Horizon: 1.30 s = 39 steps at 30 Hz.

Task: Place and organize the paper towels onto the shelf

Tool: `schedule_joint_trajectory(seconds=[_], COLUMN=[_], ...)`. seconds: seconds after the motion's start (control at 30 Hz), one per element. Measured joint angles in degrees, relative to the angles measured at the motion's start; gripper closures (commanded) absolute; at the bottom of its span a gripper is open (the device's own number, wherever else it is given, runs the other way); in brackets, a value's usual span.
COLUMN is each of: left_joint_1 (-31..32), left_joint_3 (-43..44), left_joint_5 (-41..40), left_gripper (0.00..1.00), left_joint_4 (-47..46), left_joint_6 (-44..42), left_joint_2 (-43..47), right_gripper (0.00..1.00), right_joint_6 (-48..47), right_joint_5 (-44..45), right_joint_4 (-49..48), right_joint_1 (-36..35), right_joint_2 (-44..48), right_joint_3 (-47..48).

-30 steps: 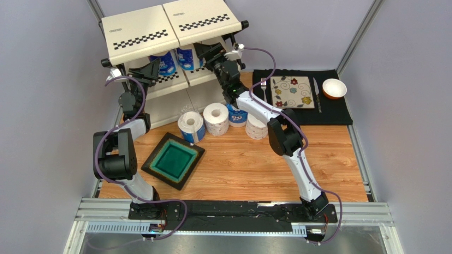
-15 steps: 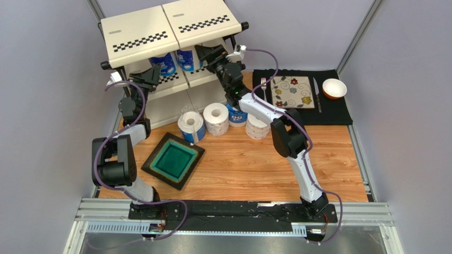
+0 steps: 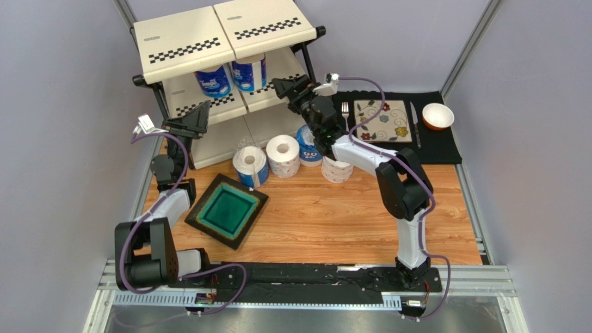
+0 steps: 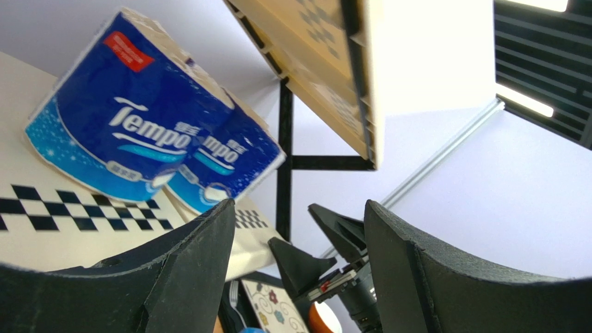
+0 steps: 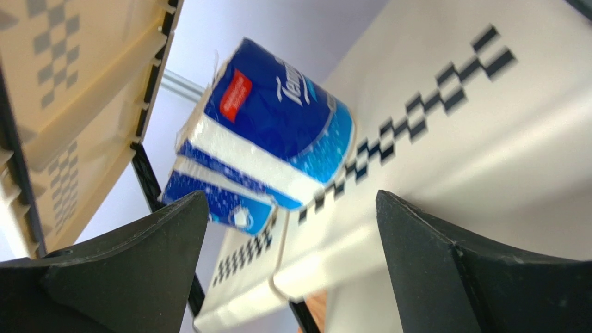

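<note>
The left pincer [image 3: 195, 118] hangs with its jaws spread wide and nothing between them, just in front of the left end of the shelf's [image 3: 182, 43] middle tier. Ahead of its fingertips, on that tier's checker-edged panel, two blue-wrapped Tempo rolls [image 4: 121, 142] stand touching side by side under the top panel. The right pincer [image 3: 288, 86] is also wide and empty, near the right end of the same tier. In its wrist view the nearer blue roll sits ahead, in line with the gap between its fingers [image 5: 139, 270] but clear of them, and the second roll is just beyond the first. The two pincers point toward each other across the tier's front, well apart.

Below and behind the right pincer, four more rolls stand on end in a row on the wooden table [image 3: 333, 215]: a partly blue-wrapped roll [image 3: 250, 165], a plain white roll [image 3: 283, 155], a blue-printed roll [image 3: 308, 146] and a faintly patterned roll [image 3: 336, 168]. A green square dish [image 3: 227, 210] lies on the table below the left pincer, back toward its base.
</note>
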<state>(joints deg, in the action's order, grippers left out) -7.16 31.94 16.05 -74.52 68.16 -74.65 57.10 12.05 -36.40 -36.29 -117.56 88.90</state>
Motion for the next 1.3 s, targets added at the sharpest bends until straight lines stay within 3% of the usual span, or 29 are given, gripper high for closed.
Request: schedule_joint_trajectory(seconds=[0.3,0.53,0.7,0.9,1.03,1.3], left_joint_1=[0.0,0.0,0.0,0.0,0.0,0.0], left_joint_3=[-12.5,-14.3,-11.5,-9.7,-10.0,-10.5], left_joint_5=[1.9,5.6,8.3,10.6,12.0,12.9], left_gripper=[0.23,0.22,0.22,0.22,0.22,0.22], left_joint_4=[2.3,20.8,40.6,59.6,65.9,69.7], left_joint_6=[-3.0,-9.7,-16.8,-24.7,-26.8,-28.9], left_joint_2=[18.9,33.5,39.0,41.3,41.8,43.2], right_gripper=[0.04,0.03,0.02,0.01,0.01,0.01], right_joint_6=[-4.6,-14.2,-21.1,-24.4,-23.8,-20.8], right_joint_5=[-2.6,-3.7,-3.1,-0.3,4.9,11.1], right_joint_4=[1.1,17.6,35.6,54.5,64.7,72.9], right_joint_1=[0.0,0.0,0.4,1.0,1.6,5.6], right_joint_2=[19.9,34.0,35.1,35.2,35.2,37.1], right_joint_3=[-20.1,-20.3,-14.5,-13.8,-13.9,-17.8])
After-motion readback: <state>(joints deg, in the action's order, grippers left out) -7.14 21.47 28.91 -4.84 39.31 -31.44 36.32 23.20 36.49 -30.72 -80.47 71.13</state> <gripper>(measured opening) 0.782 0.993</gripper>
